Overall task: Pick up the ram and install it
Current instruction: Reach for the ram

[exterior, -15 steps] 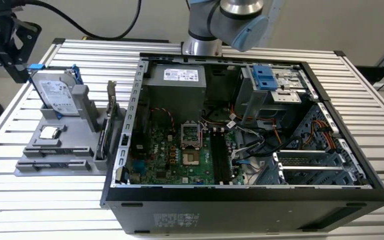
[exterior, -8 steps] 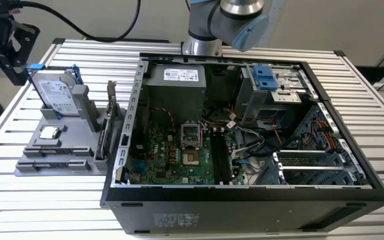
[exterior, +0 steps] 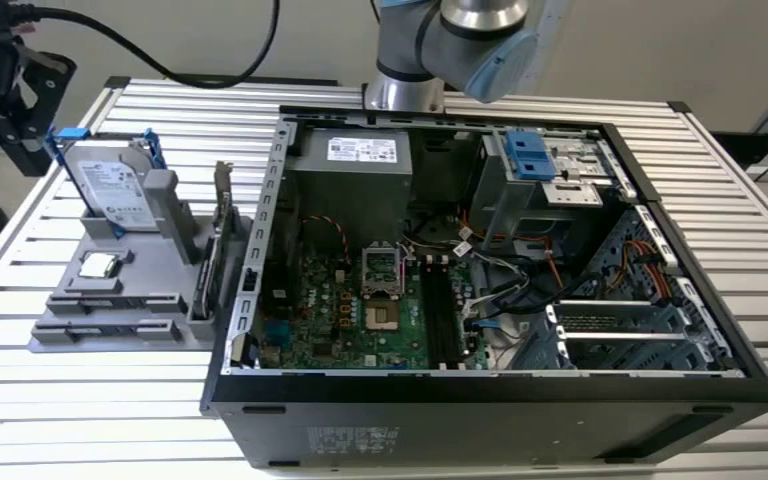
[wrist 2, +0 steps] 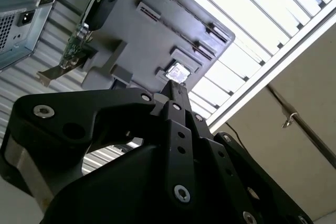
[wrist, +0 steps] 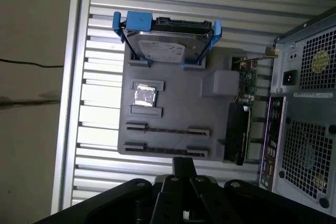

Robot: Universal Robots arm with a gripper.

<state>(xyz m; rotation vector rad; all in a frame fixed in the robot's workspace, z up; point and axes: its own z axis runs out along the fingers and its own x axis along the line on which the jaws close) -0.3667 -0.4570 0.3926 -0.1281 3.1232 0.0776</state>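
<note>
Hardware sat on a slatted metal tabletop (exterior: 77, 420): an open computer case (exterior: 491, 388) toward the exterior view's right and a grey holder (exterior: 157, 200) just beside it toward the exterior view's left. The holder carried a hard drive (wrist: 168, 48) in a blue bracket (wrist: 137, 20), propped up at the end away from its long slots. It also held a small square processor (wrist: 145, 96) lying flat in a pocket and an upright card (wrist: 239, 129) with a metal bracket along the side nearest the case. 2 long narrow slots ran across the holder's other end, one beside the other. The thin dark strip in the outer of those 2 slots appeared to be just its groove, and I could see no ram in either slot. The inner slot (wrist: 163, 128) showed a fainter line. The hand (wrist: 184, 163) hung above the tabletop, touching nothing, and in the first wrist view its tip lined up with the holder's edge next to the outer slot. In both wrist views its black fingers (wrist 2: 177, 109) lay pressed together with nothing between them. The arm (exterior: 471, 35) rose behind the case, whose motherboard (exterior: 344, 300) lay exposed with long black memory slots (exterior: 438, 315) beside the processor socket (exterior: 379, 272).
</note>
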